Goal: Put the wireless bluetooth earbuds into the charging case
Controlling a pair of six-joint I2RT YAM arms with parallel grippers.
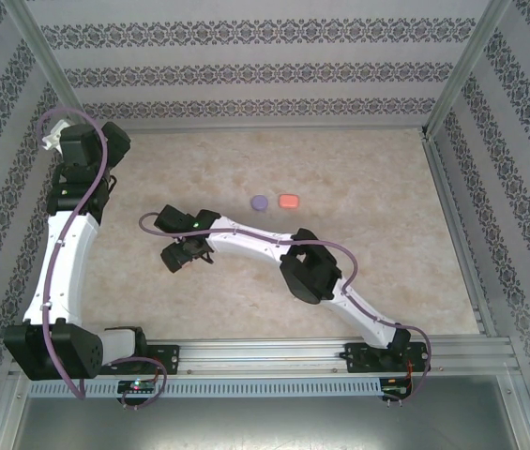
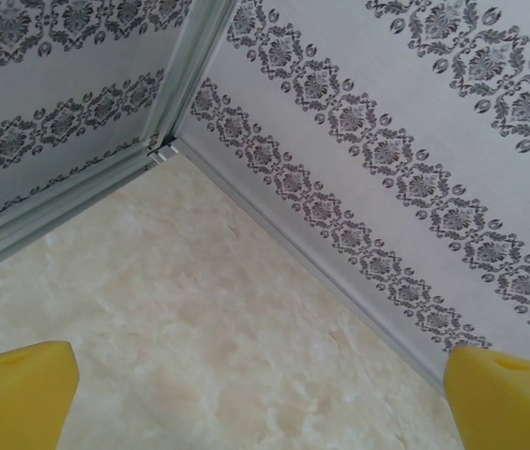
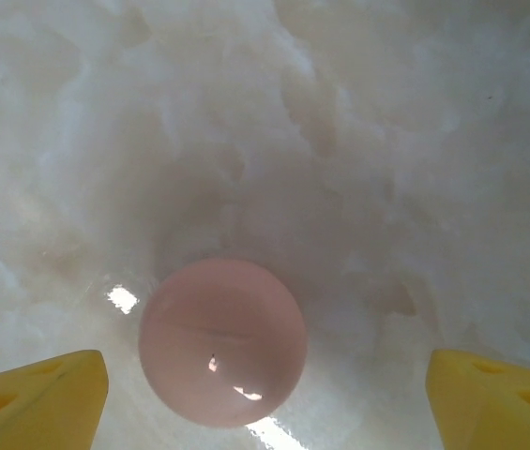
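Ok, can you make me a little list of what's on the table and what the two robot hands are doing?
pink case: round, looks shut, lying on the table
right gripper: open, straddling the pink case, not touching it
left gripper: open, holding nothing, facing a wall corner
purple case: on the table, next to the orange case
orange case: just right of the purple case in the top view
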